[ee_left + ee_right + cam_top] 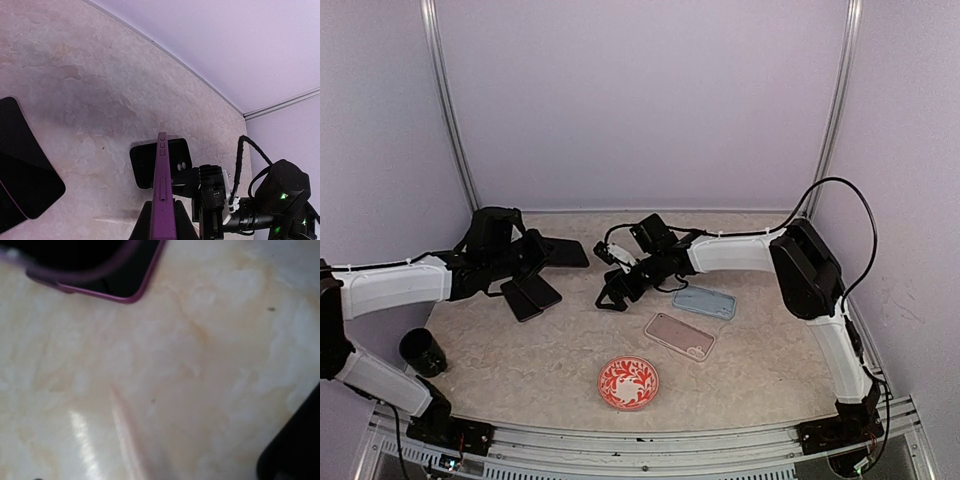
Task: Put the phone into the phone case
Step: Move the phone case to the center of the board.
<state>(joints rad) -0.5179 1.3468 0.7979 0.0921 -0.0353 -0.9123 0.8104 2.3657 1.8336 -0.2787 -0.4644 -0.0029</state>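
Marbled table (520,370) bears plate (628,382), cup (423,352), black phone case (565,252).

No lettering, brand, number or sign can be read anywhere. The red plate (628,382) near the near edge of the worktop (520,370) carries only a white swirling ornament, not letters. The phone (163,200) shows a plain purple edge with unmarked buttons. The right wrist view is too blurred for any print.
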